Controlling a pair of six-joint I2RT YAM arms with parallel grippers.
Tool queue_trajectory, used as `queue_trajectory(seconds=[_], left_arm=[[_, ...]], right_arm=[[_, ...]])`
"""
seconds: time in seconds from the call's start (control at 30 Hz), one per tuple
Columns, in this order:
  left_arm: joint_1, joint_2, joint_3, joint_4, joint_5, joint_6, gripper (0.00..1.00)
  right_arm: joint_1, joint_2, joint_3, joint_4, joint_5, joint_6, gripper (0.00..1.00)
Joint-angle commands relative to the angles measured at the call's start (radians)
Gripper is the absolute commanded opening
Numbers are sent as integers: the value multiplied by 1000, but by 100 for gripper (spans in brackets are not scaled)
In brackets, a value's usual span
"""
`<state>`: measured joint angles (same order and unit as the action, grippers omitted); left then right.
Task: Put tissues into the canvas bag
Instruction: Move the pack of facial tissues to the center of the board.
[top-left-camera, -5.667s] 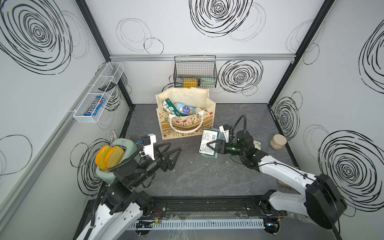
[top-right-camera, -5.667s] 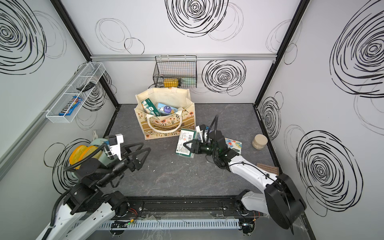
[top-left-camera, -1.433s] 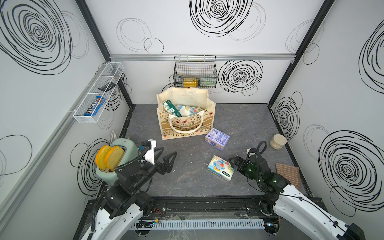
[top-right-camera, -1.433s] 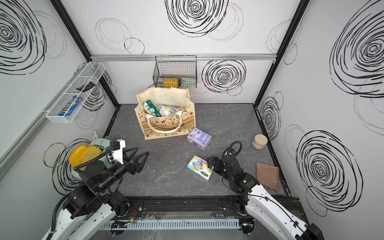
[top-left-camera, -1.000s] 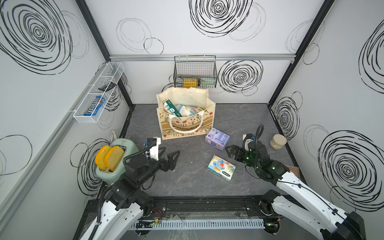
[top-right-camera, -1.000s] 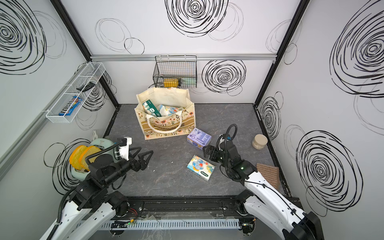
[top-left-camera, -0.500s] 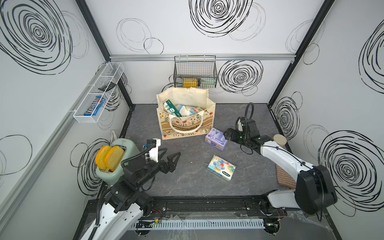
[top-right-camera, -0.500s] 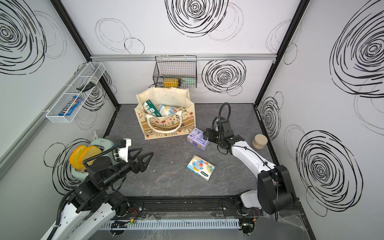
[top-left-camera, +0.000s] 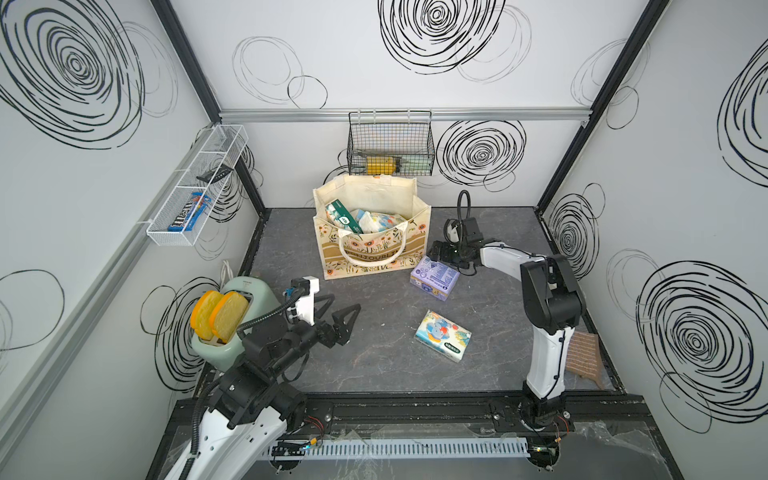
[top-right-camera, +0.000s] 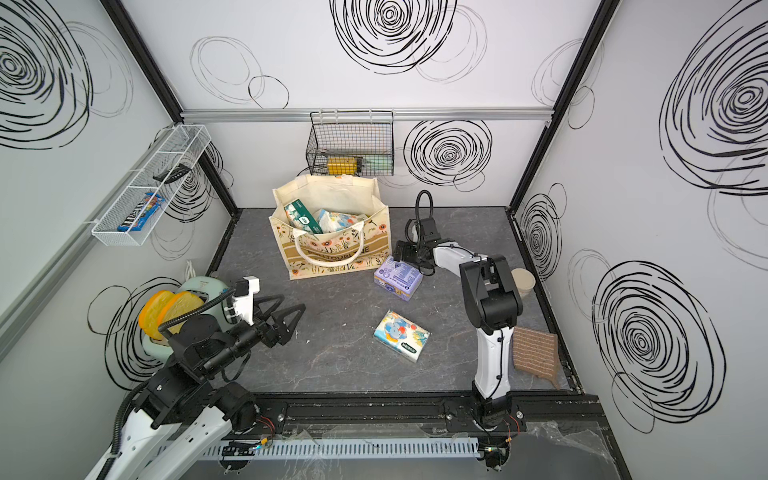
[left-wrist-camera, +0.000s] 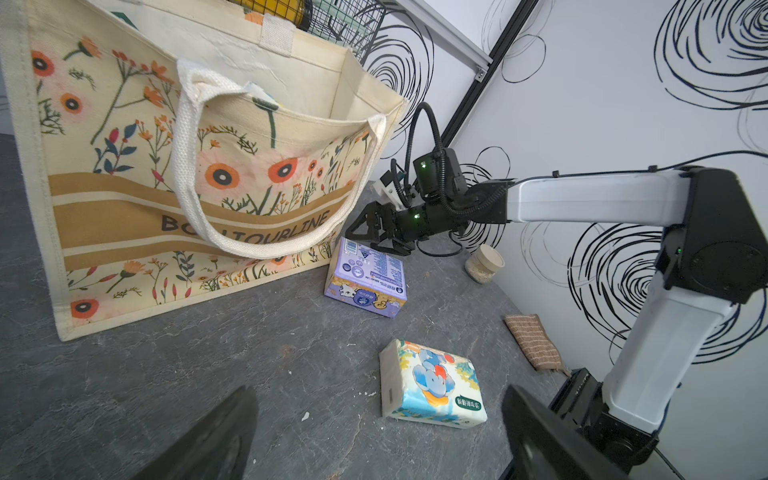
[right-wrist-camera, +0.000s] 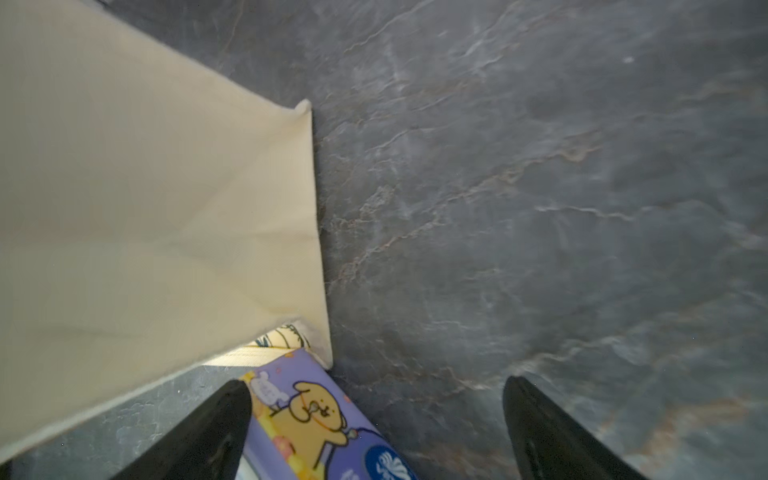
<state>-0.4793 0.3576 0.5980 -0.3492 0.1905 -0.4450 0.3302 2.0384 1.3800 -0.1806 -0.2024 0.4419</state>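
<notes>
Already the canvas bag (top-left-camera: 370, 249), standing open at the upper middle of both top views, holds several tissue packs, with a dark green pack (top-left-camera: 343, 216) leaning at its left side. Over the last second and a half the right arm (top-left-camera: 498, 255) has swung from the lower right of the frame up to the middle, just right of the bag. The right gripper (top-left-camera: 436, 250) now hangs with its jaws spread wide and empty over the far end of the purple tissue pack (top-left-camera: 434, 277). The right wrist view shows that pack reaching in between the fingers, close against one of them but not clamped. The left gripper (top-left-camera: 345, 305), at the lower left, is likewise spread wide and holds nothing, and has barely shifted. The purple tissue pack lies flat on the dark floor (top-left-camera: 374, 361) just beside the bag's lower right corner, and the elephant-print tissue pack (top-left-camera: 442, 336) lies apart from it, lower in the frame, untouched. So I judge that two packs remain, the purple one next: close on it, lift, then carry it over the bag's rim
</notes>
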Motion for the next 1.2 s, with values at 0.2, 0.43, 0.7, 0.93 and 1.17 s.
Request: queue_trajectory(seconds=[0.2, 0.43, 0.7, 0.93, 1.17], left_arm=[[6, -16, -3, 54, 15, -3, 96], [10, -19, -4, 55, 17, -3, 96], [10, 0, -1, 32, -37, -10, 96], [5, 3, 1, 32, -36, -8, 96], [3, 3, 19, 7, -46, -6, 96]], right_arm=[[96, -266, -368, 17, 80, -22, 98], [67, -645, -621, 7, 83, -5, 97], [26, -984, -645, -154, 50, -41, 97], [18, -1254, -698, -221, -10, -32, 98], [0, -1347, -639, -312, -8, -12, 97]])
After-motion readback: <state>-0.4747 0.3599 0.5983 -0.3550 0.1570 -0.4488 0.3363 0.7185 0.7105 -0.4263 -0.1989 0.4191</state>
